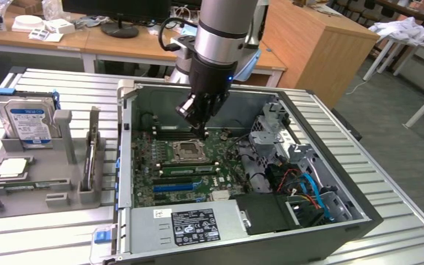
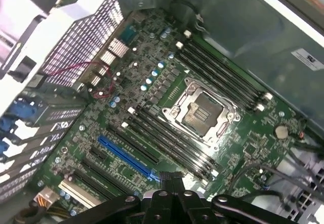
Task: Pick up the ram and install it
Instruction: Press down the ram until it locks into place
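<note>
On the table (image 1: 42,232), off the exterior view's left side of the open computer case (image 1: 127,165), sits a grey tray (image 1: 35,201). A blue-labelled hard drive (image 1: 25,120) stands upright at the back of the tray. The ram (image 1: 19,187), as far as can be made out, is the narrow green stick lying flat in a groove near the tray's front edge. It is outside the case and well apart from the arm. Inside the case the green motherboard (image 1: 227,149) lies flat, with an empty processor socket (image 1: 190,149) near its middle and long black memory slots (image 2: 223,77) on either side of the socket. A green strip shows among the slots on the near side of the socket, but whether it is a seated stick cannot be told. The end effector (image 1: 203,131) hangs inside the case over the slots on the far side of the socket. Its fingers (image 2: 171,177) are pressed together, and nothing can be seen between them. Blue and orange cables (image 1: 311,190) run through the case's corner toward the exterior view's right.
</note>
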